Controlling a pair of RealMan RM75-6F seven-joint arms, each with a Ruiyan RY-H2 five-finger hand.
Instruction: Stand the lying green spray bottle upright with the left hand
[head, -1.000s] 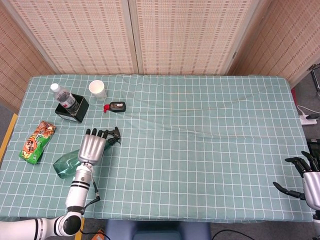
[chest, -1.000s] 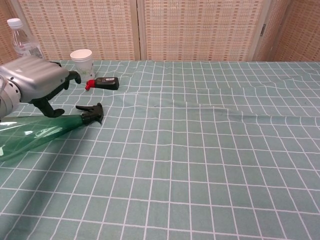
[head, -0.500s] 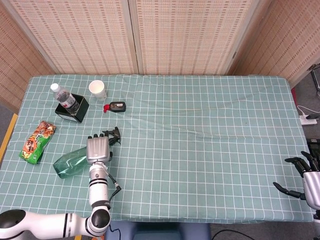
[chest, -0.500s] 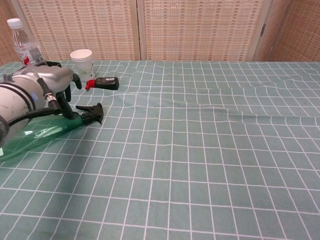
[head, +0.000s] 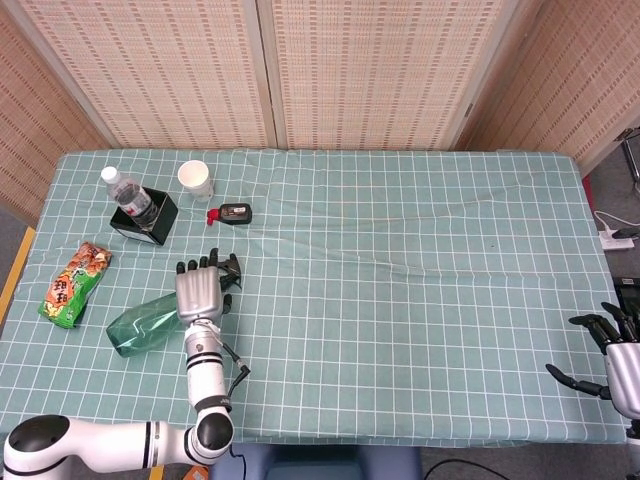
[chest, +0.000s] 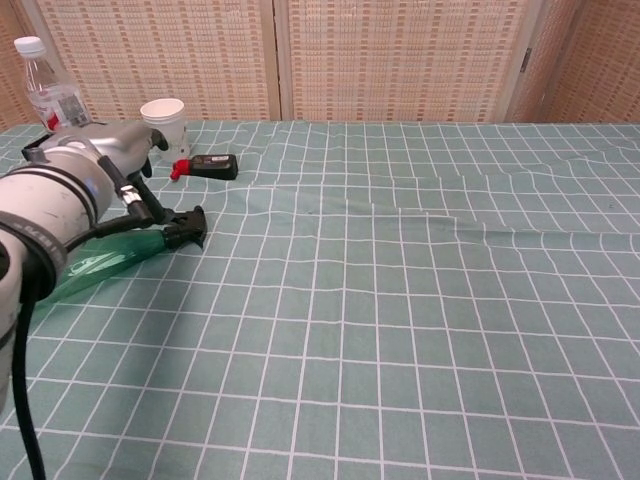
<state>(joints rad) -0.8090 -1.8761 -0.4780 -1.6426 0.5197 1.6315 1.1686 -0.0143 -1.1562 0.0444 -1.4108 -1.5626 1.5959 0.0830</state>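
Note:
The green spray bottle (head: 143, 326) lies on its side on the checked cloth, its black trigger head (head: 230, 268) pointing to the far right. In the chest view the bottle (chest: 105, 262) runs from lower left to its black nozzle (chest: 187, 226). My left hand (head: 199, 292) hovers flat over the bottle's neck end with fingers stretched out and apart, holding nothing; in the chest view the left hand (chest: 120, 150) sits just above and behind the nozzle. My right hand (head: 612, 352) hovers open above the table's near right corner, far from the bottle.
A water bottle (head: 127, 195) stands in a black holder (head: 143, 218) at the far left. A paper cup (head: 195, 178) and a small black-and-red device (head: 231, 213) lie behind the spray bottle. A snack packet (head: 75, 285) lies left of it.
My left forearm has swung in from the left so it now lines up behind the hand, and the hand has shifted slightly right over the bottle's neck. The bottle has not moved.

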